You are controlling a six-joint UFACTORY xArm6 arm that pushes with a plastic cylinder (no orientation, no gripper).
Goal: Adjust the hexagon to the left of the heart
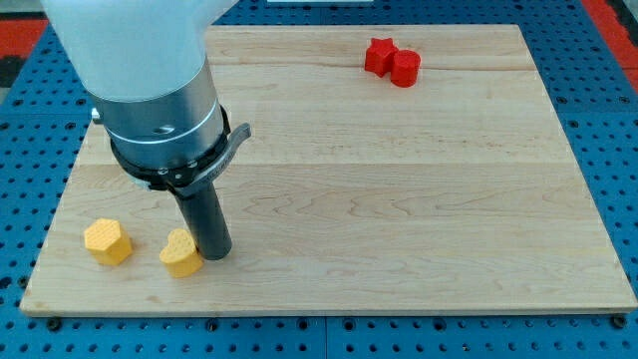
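Note:
A yellow hexagon block [107, 241] lies near the view's bottom left corner of the wooden board [399, 199]. A yellow heart block [180, 253] lies a short way to its right, apart from it. My tip [213, 255] stands right against the heart's right side, at the lower end of the dark rod. The hexagon is to the left of the heart, with a small gap between them.
A red star block [379, 55] and a red cylinder [405, 68] touch each other near the view's top, right of centre. The arm's grey and white body [159, 90] hangs over the board's upper left part.

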